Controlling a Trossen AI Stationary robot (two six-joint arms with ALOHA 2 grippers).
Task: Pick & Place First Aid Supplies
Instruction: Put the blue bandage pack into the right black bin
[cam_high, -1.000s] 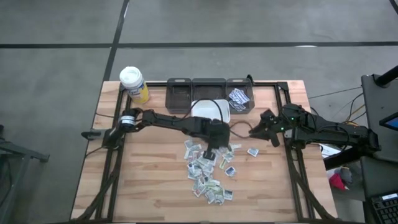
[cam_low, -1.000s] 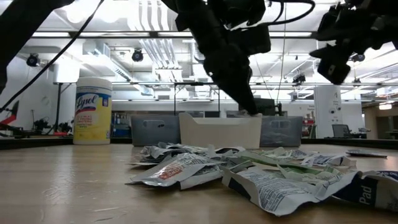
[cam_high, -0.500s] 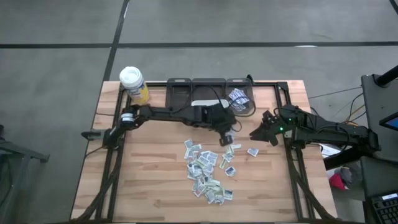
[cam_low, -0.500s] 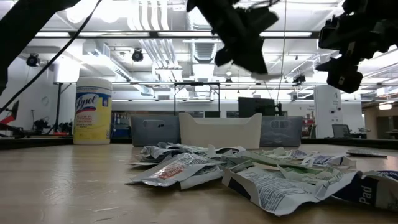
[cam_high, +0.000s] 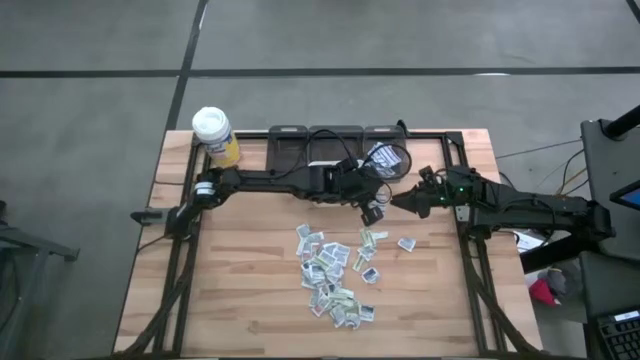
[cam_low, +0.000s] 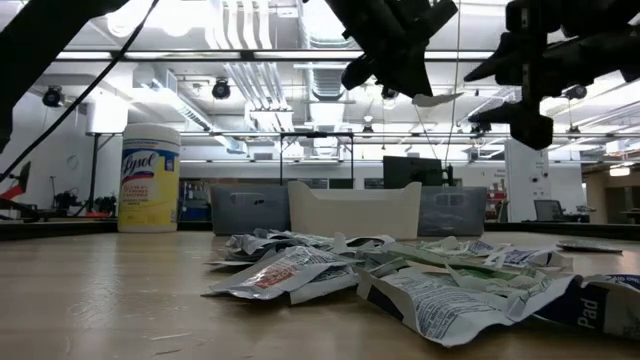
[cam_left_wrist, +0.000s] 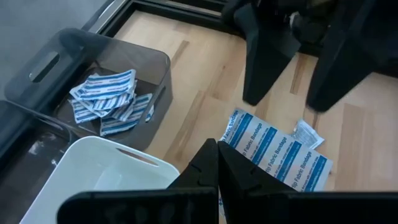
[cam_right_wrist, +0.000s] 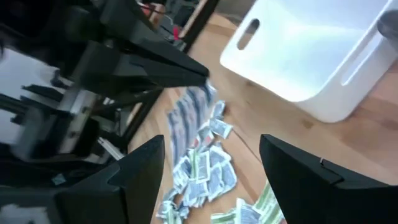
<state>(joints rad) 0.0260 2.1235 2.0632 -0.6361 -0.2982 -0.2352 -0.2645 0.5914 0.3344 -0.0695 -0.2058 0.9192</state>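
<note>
Surface: a pale wooden table (cam_high: 250, 290) of planks inside a dark metal frame.
Supplies: the first aid packets (cam_high: 335, 272) lie in a loose heap near the table's middle, with a few apart toward the right arm; in the low view they spread crumpled across the foreground (cam_low: 400, 275).
Left gripper (cam_high: 372, 207): reaches from the left across the table, above the wood just beside the white bin (cam_high: 345, 180); its fingers are pressed together, pinching a blue-printed bandage packet (cam_left_wrist: 277, 149).
Right gripper (cam_high: 410, 199): raised over the table close to the left one, its fingers spread wide and holding nothing.
Bins: three dark bins (cam_high: 292, 150) stand in a row at the far edge; the rightmost bin (cam_high: 390, 158) holds blue-striped packets (cam_left_wrist: 112, 99).
Canister: a yellow wipes canister with a white lid (cam_high: 214, 134) stands at the far left corner.
Room: grey concrete floor around the table; behind it, an open hall with bright ceiling lights, pipes and ducts (cam_low: 250, 70).
</note>
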